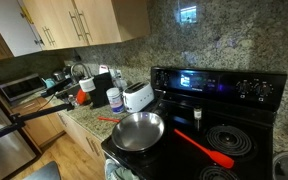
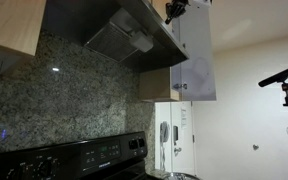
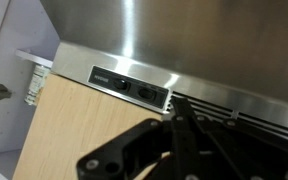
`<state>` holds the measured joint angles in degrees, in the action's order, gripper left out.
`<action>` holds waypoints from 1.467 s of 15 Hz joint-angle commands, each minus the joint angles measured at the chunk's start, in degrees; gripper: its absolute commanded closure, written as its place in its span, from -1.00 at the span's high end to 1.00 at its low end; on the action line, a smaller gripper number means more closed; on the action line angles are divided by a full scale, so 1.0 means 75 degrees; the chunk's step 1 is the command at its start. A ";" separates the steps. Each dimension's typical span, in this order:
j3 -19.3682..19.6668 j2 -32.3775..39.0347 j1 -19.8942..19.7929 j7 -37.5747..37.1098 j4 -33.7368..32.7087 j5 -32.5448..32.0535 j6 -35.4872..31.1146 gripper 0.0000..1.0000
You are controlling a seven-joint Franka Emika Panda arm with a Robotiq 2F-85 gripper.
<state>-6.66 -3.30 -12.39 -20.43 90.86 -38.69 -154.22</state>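
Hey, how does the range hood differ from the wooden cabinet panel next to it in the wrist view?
The range hood is shiny stainless steel; the wooden cabinet panel is matte and pale. The range hood carries a control strip with dark buttons; the wooden cabinet panel is plain. Both are flat-faced and adjoin.

In an exterior view the end effector (image 2: 174, 9) is cut off by the top edge, above the range hood (image 2: 124, 40). In the wrist view its fingers (image 3: 189, 135) are a dark blur cropped at the bottom, so whether they are parted cannot be told. The markings on the hood's control panel (image 3: 130, 84) are too blurred to read. Along the tabletop's (image 1: 79, 118) back edge, the containers (image 1: 84, 92) beside the toaster (image 1: 137, 96) are too small to identify. The stove's front burner (image 1: 216, 174) is cut by the bottom edge.
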 commanded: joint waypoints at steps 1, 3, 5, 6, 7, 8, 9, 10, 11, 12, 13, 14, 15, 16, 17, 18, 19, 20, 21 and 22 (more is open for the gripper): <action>-0.0010 0.0006 0.0009 -0.0001 -0.0028 -0.0002 0.0070 -0.96; -0.0009 0.0013 0.0009 -0.0001 -0.0011 -0.0001 0.0066 -0.96; -0.0009 0.0019 0.0012 -0.0001 -0.0011 -0.0001 0.0066 -0.96; -0.0008 0.0021 0.0012 -0.0001 -0.0011 -0.0001 0.0066 -0.98; -0.0025 0.0095 -0.0015 -0.0199 -0.0125 -0.0273 0.0149 -0.99; -0.0037 0.0227 0.0006 -0.0132 -0.0258 -0.0201 0.0255 -0.97; -0.0049 0.0304 0.0003 -0.0213 -0.0349 -0.0325 0.0323 -0.96; -0.0068 0.0423 0.0033 -0.0219 -0.0449 -0.0269 0.0359 -0.97; -0.0090 0.0512 0.0059 -0.0239 -0.0516 -0.0262 0.0389 -0.96; -0.0122 0.0635 0.0089 -0.0282 -0.0630 -0.0332 0.0487 -0.97; -0.0145 0.0741 0.0118 -0.0301 -0.0736 -0.0319 0.0593 -0.96; -0.0165 0.0865 0.0153 -0.0389 -0.0876 -0.0349 0.0740 -0.96; -0.0162 0.0926 0.0183 -0.0383 -0.0938 -0.0304 0.0813 -0.96; -0.0150 0.1007 0.0231 -0.0519 -0.1041 -0.0353 0.0920 -0.97; -0.0137 0.1080 0.0279 -0.0733 -0.1152 -0.0451 0.1060 -0.97; -0.0124 0.1145 0.0328 -0.0938 -0.1250 -0.0536 0.1187 -0.97; -0.0115 0.1203 0.0376 -0.1126 -0.1343 -0.0624 0.1302 -0.97; 0.0024 0.1096 0.0169 -0.0671 -0.1286 -0.0126 0.1434 -0.97; 0.0023 0.1128 0.0200 -0.0725 -0.1458 -0.0093 0.1710 -0.97; 0.0113 0.0961 0.0070 -0.0509 -0.1431 0.0168 0.1809 -0.97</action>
<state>-6.70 4.44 -10.57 -26.39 82.98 -40.55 -144.56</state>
